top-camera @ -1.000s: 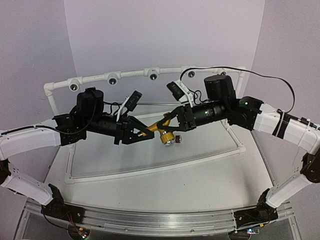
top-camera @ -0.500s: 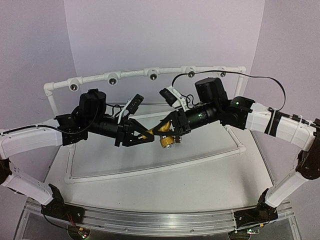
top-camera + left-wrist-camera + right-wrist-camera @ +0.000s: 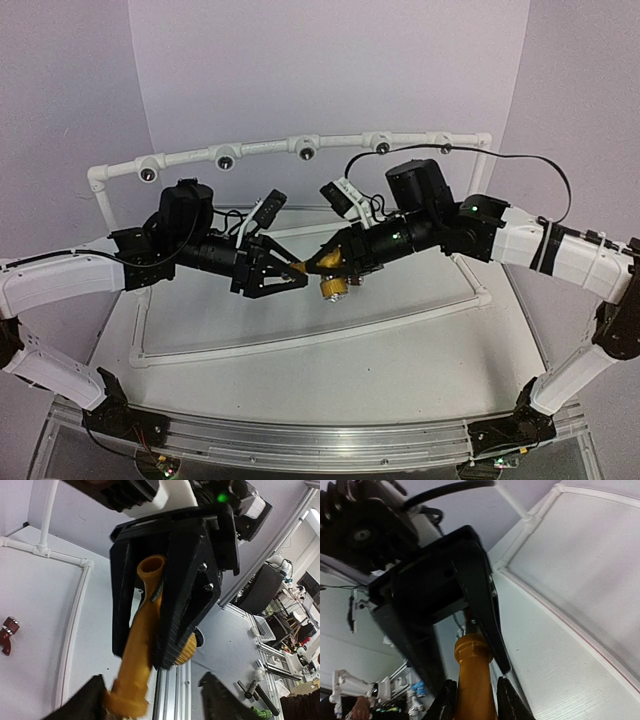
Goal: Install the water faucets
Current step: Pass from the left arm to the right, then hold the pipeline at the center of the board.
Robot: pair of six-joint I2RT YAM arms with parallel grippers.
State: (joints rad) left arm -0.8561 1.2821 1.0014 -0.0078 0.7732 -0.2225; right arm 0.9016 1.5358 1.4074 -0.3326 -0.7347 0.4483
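The yellow-orange water faucet (image 3: 325, 268) hangs in mid-air between the two arms, above the white table. My right gripper (image 3: 333, 260) is shut on its body; in the right wrist view both fingers press the orange stem (image 3: 472, 655). My left gripper (image 3: 296, 276) stands open around the faucet's threaded end (image 3: 127, 700), which lies close to one finger, with the other finger (image 3: 215, 700) well apart. The dark reddish-brown water faucet (image 3: 7, 632) lies on the table, away from both grippers.
A white pipe frame (image 3: 180, 156) arcs along the back, carrying several round sockets (image 3: 306, 152) with dark holes. Low white pipes (image 3: 300, 338) border the table. An aluminium rail (image 3: 320, 448) runs along the near edge between the arm bases.
My left gripper's jaws have opened off the yellow faucet. My right gripper has shifted left and now holds the faucet alone.
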